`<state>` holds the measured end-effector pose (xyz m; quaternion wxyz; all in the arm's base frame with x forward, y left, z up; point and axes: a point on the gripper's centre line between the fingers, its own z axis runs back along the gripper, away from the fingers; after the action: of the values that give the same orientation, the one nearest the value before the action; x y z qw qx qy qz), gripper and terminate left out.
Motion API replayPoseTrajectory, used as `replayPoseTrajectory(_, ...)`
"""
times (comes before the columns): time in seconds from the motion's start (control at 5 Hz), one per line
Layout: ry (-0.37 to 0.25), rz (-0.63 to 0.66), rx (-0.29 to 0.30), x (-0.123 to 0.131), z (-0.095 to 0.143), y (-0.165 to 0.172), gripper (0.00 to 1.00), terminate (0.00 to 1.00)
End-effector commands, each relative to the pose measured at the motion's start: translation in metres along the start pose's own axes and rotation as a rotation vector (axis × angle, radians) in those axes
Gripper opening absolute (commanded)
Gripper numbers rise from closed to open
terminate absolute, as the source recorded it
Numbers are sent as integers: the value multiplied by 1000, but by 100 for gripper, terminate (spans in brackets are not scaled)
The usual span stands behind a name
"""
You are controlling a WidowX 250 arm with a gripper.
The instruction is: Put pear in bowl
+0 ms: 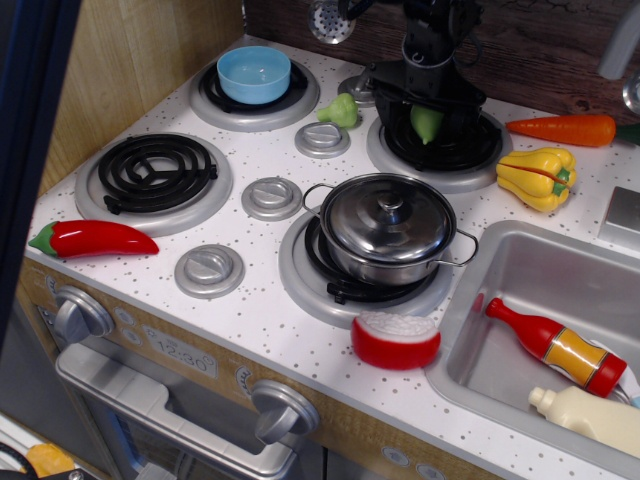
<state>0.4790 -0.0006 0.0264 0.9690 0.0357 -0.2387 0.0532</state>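
Note:
The pear [426, 122] is a small light-green toy fruit over the back right burner [440, 145]. My black gripper [427, 112] comes down from above and its jaws stand close on both sides of the pear, so it looks shut on it. The pear seems to sit just above the burner coils. The light-blue bowl [254, 73] stands empty on the back left burner, well to the left of the gripper.
A paler green toy [341, 111] lies between the two back burners. A lidded steel pot [388, 225] sits on the front right burner. Carrot [562, 129] and yellow pepper [537, 177] lie right. Red chili [92, 238] front left. Red white-topped piece [396, 339] by the sink [530, 270].

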Motion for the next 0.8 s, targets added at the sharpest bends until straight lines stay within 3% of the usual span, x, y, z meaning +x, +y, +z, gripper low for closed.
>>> replayPoseTrajectory(0.0,-77,-1,-30,19,5,4,100,0)
replayPoseTrajectory(0.2,-76,16,-24,21,3,1,0,0)
replayPoseTrajectory(0.4,-52,24,5,21,17,0,0,0)
replayPoseTrajectory(0.6,-20,39,70,19,45,10,0,0)
